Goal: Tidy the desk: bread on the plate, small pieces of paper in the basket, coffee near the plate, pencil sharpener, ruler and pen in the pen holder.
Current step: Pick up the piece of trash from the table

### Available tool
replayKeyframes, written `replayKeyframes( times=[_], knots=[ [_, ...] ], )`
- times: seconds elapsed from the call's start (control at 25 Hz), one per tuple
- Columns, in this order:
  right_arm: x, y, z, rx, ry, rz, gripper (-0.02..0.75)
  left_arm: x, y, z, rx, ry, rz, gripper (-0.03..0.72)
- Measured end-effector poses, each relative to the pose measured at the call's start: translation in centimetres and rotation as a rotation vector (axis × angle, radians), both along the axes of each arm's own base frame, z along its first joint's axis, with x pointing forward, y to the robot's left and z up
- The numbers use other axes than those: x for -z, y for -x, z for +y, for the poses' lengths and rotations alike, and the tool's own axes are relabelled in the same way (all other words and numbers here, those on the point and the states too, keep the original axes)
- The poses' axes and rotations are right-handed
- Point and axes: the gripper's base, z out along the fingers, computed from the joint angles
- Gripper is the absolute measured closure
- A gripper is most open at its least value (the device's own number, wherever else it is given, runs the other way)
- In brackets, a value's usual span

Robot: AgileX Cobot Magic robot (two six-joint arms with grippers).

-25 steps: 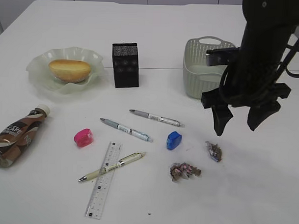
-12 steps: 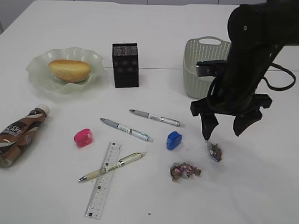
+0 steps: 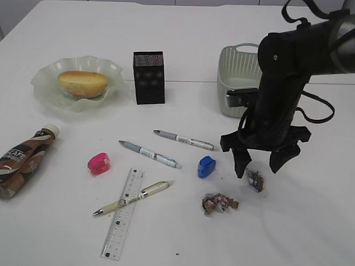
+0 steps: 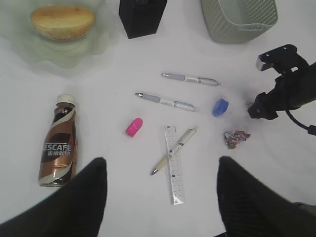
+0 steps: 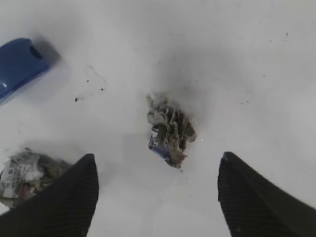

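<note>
My right gripper (image 3: 258,171) is open and low over the desk (image 3: 314,231), its fingers either side of a crumpled piece of paper (image 3: 256,179) (image 5: 170,129) without touching it. A second paper piece (image 3: 219,203) lies to the left. The bread (image 3: 82,83) is on the plate (image 3: 44,96). The coffee (image 3: 20,160) lies on its side at far left. Three pens (image 3: 149,154), the ruler (image 3: 122,214), a pink sharpener (image 3: 99,163) and a blue sharpener (image 3: 206,167) lie mid-desk. My left gripper (image 4: 161,160) hangs open, high up in front of the desk items.
The pen holder (image 3: 148,77) stands upright right of the plate. The basket (image 3: 238,71) stands just behind the right arm. A cream pen (image 3: 133,197) lies across the ruler.
The right arm has come down and shifted left, bringing its open fingers around the crumpled paper. Nothing on the desk has moved.
</note>
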Motion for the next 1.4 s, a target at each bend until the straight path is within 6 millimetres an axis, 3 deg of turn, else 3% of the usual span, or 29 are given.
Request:
replayKeyframes(
  times=[0.32, 1.4],
  knots=[
    [2.3, -0.4, 0.1, -0.003, 0.013, 0.02, 0.186, 0.0, 0.0, 0.0, 0.002, 0.004, 0.001, 0.182],
    [2.5, -0.7, -0.1, -0.021, 0.033, -0.008, 0.186, 0.0, 0.0, 0.0, 0.002, 0.005, 0.001, 0.183]
  ],
)
